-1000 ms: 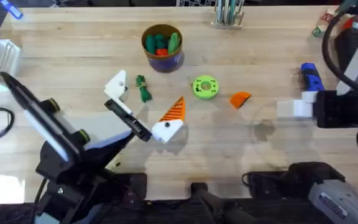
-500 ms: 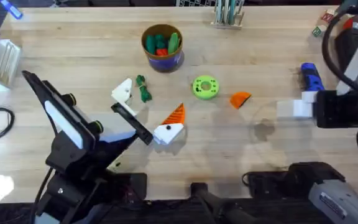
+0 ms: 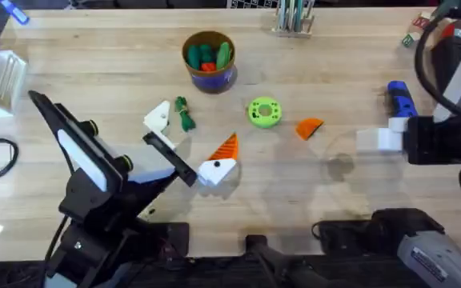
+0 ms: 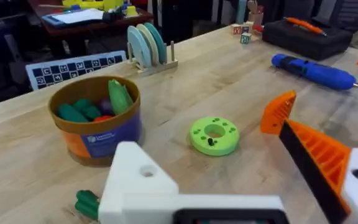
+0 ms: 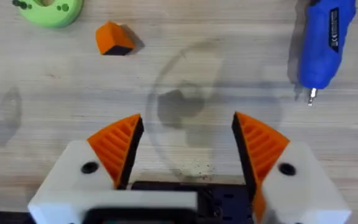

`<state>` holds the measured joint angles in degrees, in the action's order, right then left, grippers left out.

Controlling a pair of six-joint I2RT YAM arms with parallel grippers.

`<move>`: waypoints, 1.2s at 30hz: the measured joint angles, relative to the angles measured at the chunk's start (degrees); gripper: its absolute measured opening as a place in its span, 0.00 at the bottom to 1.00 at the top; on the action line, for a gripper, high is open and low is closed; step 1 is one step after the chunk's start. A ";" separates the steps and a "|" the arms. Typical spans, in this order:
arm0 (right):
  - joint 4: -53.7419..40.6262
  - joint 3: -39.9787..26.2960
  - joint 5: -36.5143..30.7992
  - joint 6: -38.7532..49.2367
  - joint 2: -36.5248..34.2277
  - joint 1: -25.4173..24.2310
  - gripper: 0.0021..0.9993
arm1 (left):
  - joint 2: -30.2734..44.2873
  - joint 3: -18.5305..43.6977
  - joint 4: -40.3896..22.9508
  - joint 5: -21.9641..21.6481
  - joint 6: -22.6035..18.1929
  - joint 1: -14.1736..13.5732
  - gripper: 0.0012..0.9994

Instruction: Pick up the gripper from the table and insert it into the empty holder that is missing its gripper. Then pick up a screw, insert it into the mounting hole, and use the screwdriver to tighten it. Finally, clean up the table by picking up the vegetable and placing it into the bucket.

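Nothing is ticked off yet: your loose gripper [image 3: 310, 127] lies on the desk right of centre in the overhead frame, just right of the green disc [image 3: 264, 111]. The bare white holder [image 3: 158, 117] sits on your left tool [image 3: 189, 142], which is spread wide and empty, its other finger carrying an orange wedge. Your right tool [image 5: 188, 149] hangs open over bare wood, nothing held. The screwdriver [image 3: 401, 99] rests at the right, untouched. The vegetable [image 3: 184, 114] lies beside the holder, outside the bucket [image 3: 209, 58] at upper centre. The small dark specks on the disc may be screws, hard to tell, and the holder's mounting hole is half hidden.
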<state>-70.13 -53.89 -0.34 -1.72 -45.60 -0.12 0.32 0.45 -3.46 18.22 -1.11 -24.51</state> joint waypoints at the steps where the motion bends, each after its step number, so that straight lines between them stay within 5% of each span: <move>1: 0.00 0.00 0.00 0.00 0.00 0.00 0.88 | 0.00 0.00 0.00 0.00 0.01 0.00 0.99; 4: 0.15 0.00 -0.06 -0.02 0.00 0.00 0.99 | 0.00 0.00 0.00 0.00 0.01 -0.02 0.99; 25: 6.26 0.00 -1.92 -0.04 0.00 0.00 0.99 | 0.00 0.00 0.15 3.26 2.08 0.00 0.99; 36: 16.15 -0.21 10.49 -5.29 -0.72 0.22 0.99 | 0.00 0.00 0.15 3.28 2.19 0.00 0.99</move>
<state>-53.98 -54.10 10.15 -7.00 -46.32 0.10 0.32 0.45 -3.31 21.50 1.08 -24.51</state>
